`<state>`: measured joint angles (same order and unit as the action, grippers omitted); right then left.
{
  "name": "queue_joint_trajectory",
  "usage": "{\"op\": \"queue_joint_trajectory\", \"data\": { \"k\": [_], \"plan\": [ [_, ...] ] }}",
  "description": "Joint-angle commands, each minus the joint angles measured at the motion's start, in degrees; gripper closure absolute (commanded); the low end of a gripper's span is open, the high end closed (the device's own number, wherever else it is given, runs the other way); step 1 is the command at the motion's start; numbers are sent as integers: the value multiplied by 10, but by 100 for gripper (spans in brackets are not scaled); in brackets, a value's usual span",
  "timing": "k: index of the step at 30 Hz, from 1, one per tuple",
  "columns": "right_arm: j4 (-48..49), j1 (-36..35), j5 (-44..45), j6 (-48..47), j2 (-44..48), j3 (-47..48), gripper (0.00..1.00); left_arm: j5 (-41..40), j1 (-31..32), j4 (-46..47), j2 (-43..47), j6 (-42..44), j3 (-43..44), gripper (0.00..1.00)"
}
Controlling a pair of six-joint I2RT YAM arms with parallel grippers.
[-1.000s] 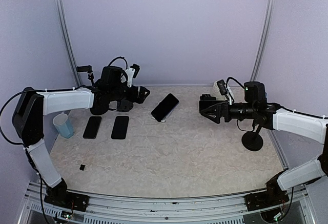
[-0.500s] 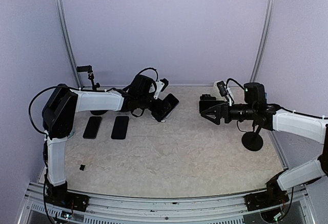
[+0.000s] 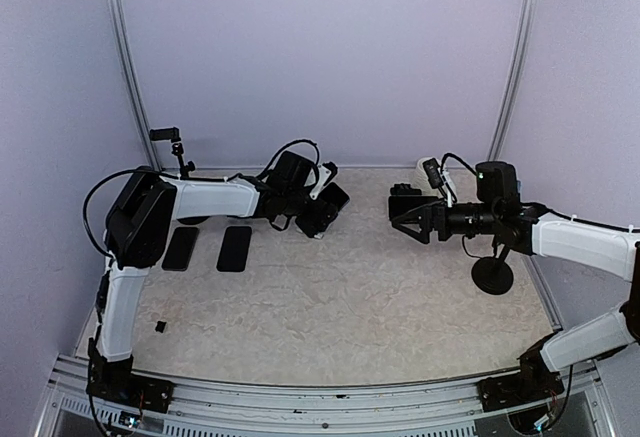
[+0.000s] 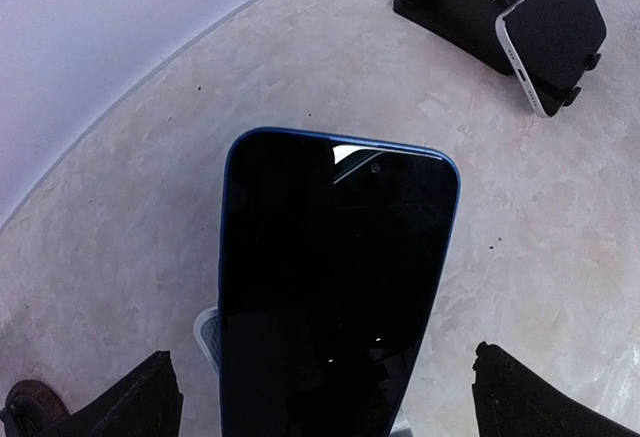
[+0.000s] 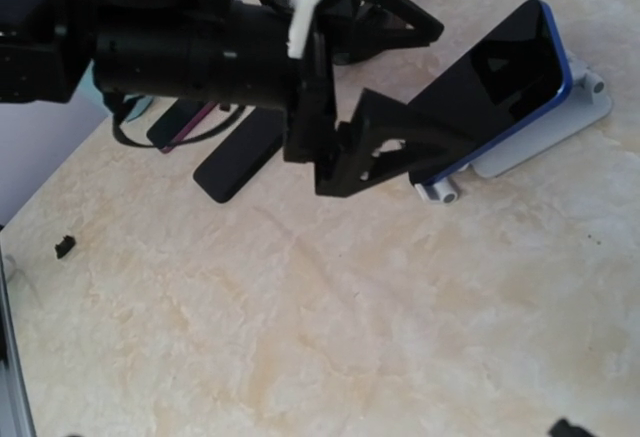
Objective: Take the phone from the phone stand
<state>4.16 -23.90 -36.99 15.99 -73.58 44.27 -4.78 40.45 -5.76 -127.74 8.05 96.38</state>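
The phone (image 4: 335, 257), black-screened with a blue edge, leans upright on a small white phone stand (image 5: 545, 142). In the top view the phone (image 3: 336, 197) sits at the back middle of the table. My left gripper (image 4: 320, 357) is open, with one black finger on each side of the phone's lower half and a gap to each edge. The right wrist view shows the left gripper (image 5: 400, 152) at the phone (image 5: 510, 67) from the left. My right gripper (image 3: 397, 214) hangs open to the right of the phone, well apart from it, pointing toward it.
Two dark phones (image 3: 181, 247) (image 3: 234, 247) lie flat at the left. A white-edged phone on a black stand (image 4: 550, 27) sits beyond the blue one. A black round-based stand (image 3: 492, 275) is under the right arm. A small black piece (image 3: 160, 326) lies front left.
The left arm swung right from the back-left corner to the phone on the stand, and its open jaws now straddle the phone. The right arm has not moved.
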Motion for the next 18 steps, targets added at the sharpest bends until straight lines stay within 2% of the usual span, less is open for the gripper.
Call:
{"op": "queue_joint_trajectory", "data": {
  "k": [1,18],
  "plan": [
    [3,-5,2,-7,1,-3,0,-6,0,-20,-24,9,29,1],
    [0,-5,0,-8,-6,5,0,15,-27,-28,-66,-19,64,2]
  ]
}}
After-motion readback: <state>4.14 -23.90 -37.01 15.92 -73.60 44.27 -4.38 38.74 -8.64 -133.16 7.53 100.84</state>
